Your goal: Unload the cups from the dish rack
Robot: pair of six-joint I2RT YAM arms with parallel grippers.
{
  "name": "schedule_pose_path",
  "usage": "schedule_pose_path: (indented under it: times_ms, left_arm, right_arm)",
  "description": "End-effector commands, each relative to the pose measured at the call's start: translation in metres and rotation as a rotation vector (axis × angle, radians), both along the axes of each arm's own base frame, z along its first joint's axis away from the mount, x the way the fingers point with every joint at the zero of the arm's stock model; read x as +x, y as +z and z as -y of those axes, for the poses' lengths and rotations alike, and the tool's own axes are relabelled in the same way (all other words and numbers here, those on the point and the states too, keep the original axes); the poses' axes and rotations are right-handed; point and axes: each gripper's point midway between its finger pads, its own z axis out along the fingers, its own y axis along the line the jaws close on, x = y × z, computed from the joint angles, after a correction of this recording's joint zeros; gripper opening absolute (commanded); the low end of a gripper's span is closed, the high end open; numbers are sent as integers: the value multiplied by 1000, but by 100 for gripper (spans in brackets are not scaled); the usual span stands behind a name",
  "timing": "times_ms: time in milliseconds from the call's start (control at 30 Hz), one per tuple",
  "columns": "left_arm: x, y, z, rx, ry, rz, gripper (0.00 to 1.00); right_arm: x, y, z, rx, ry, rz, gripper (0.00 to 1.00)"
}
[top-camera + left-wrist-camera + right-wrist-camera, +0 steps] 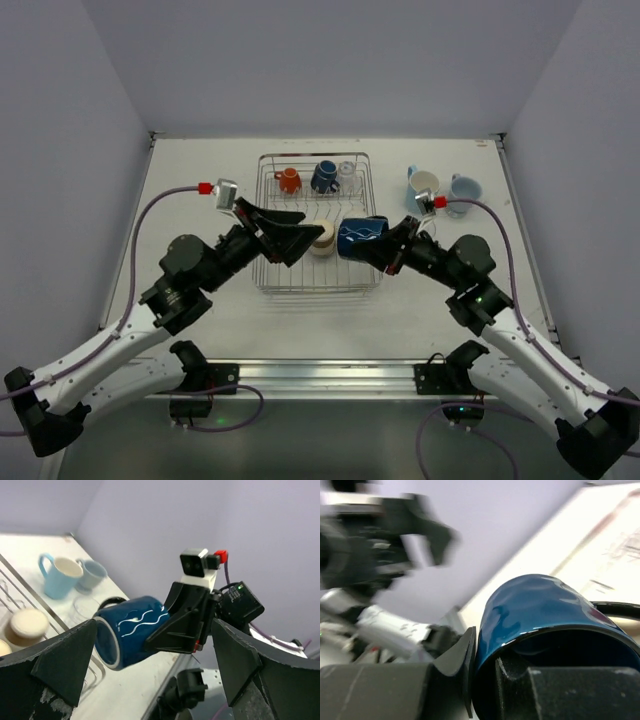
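Observation:
My right gripper (pixel 392 246) is shut on a dark blue mug with white wavy lines (pixel 360 237) and holds it on its side above the right edge of the dish rack (pixel 313 157). In the right wrist view one finger (pixel 457 665) is outside the mug's wall (pixel 540 605) and the other is inside. My left gripper (pixel 303 236) is open and empty over the rack's middle, facing the held mug (pixel 130 630). An orange mug (pixel 288 180), a dark blue mug (pixel 324 177) and a clear glass (pixel 347 173) stand at the rack's far end. A cream tumbler (pixel 322 238) sits mid-rack.
Two light blue mugs (pixel 423 186) (pixel 464 190) stand on the table right of the rack; they also show in the left wrist view (pixel 57 575) (pixel 95 575). Walls close the table at the back and sides. The two grippers are close together over the rack.

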Motion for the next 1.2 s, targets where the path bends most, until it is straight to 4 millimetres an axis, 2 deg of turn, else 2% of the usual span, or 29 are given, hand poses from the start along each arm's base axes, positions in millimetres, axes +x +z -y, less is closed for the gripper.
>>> schedule_pose_path:
  times_ms: [0,33,67,100,133,200,300,433,533,633,733,867,1100,1167]
  left_arm:
    - [13,13,-33,183,174,95,100]
    - [17,-11,-42,296,210,68,100]
    - [18,-20,-46,340,221,64,100]
    - [19,-39,-54,435,238,54,100]
    - [20,-50,-58,481,248,43,100]
    - [20,-79,-70,608,265,11,100]
    - [20,-104,-86,718,293,-7,100]
    - [22,-118,-98,781,334,-13,100]
    - [24,-126,-98,819,325,-25,100]
    - [23,-133,-97,845,310,-35,100]
    - [22,-134,-97,847,308,-34,100]
    - [23,-131,-96,838,308,-32,100]
    - [25,-135,-76,841,239,-64,100]
    - [27,-133,-70,827,227,-70,100]
  right_arm:
    - [43,-5,37,-211,-328,-34,0]
    - [45,-22,50,-322,-379,-106,0]
    - [57,-35,67,-385,-467,-156,0]
    - [55,-58,80,-479,-491,-227,0]
    - [61,-61,94,-505,-541,-258,0]
    - [62,-89,117,-615,-611,-347,0]
    - [67,-119,149,-730,-722,-443,0]
    - [69,-153,174,-894,-802,-559,0]
    - [68,-180,181,-996,-803,-637,0]
    - [69,-196,179,-1030,-774,-680,0]
    - [74,-200,174,-1032,-757,-692,0]
    - [79,-217,162,-1038,-702,-733,0]
    - [86,-241,156,-1046,-687,-768,3]
    - [86,-244,156,-1049,-688,-768,8]
